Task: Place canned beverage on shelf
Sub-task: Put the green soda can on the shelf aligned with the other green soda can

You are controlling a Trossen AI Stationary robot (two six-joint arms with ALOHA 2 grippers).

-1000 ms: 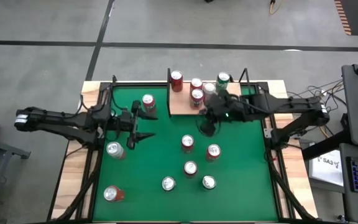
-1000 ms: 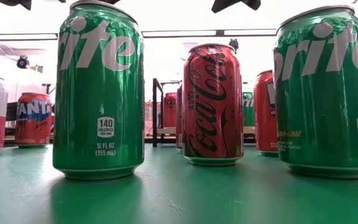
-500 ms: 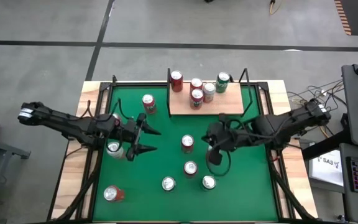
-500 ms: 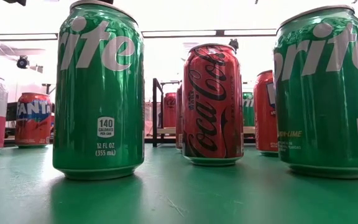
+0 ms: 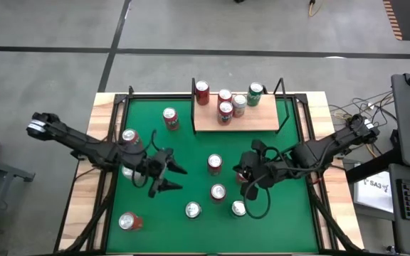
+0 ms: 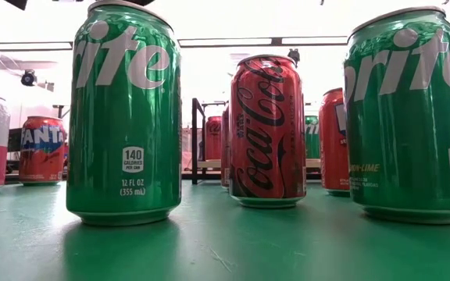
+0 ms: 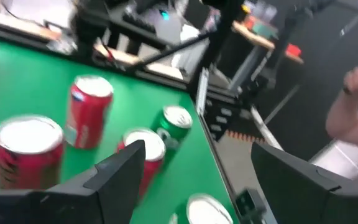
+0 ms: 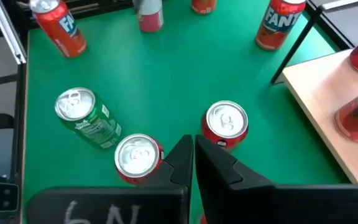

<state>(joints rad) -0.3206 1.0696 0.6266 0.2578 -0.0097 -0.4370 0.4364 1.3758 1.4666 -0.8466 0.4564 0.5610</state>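
Note:
The shelf (image 5: 251, 119), a tan board with black uprights, stands at the table's far edge and carries several cans, among them a green can (image 5: 255, 92) and a red can (image 5: 202, 92). More cans stand upright on the green felt, such as a red can (image 5: 214, 163) at mid-table. My right gripper (image 5: 245, 178) hovers shut above the felt right of centre, near a red can (image 8: 225, 124); its fingers (image 8: 191, 155) hold nothing. My left gripper (image 5: 179, 178) hangs open left of centre. Its fingers (image 7: 120, 171) point toward the middle cans and have nothing between them.
Loose cans stand near the front edge (image 5: 193, 210), (image 5: 238, 208), at the front left corner (image 5: 128, 221) and at the left (image 5: 129, 137), plus a Fanta can (image 5: 169, 117) beside the shelf. In the low view two green cans (image 6: 123, 117), (image 6: 408, 117) loom close. A person's hand (image 7: 353, 106) shows beyond the table.
My right gripper, shut and holding nothing throughout, has drawn back from the shelf's front edge toward the table's near edge, out over the middle cans. My left gripper has swung toward the near edge and the table's centre, sinking a little and rolling about its own axis, still open.

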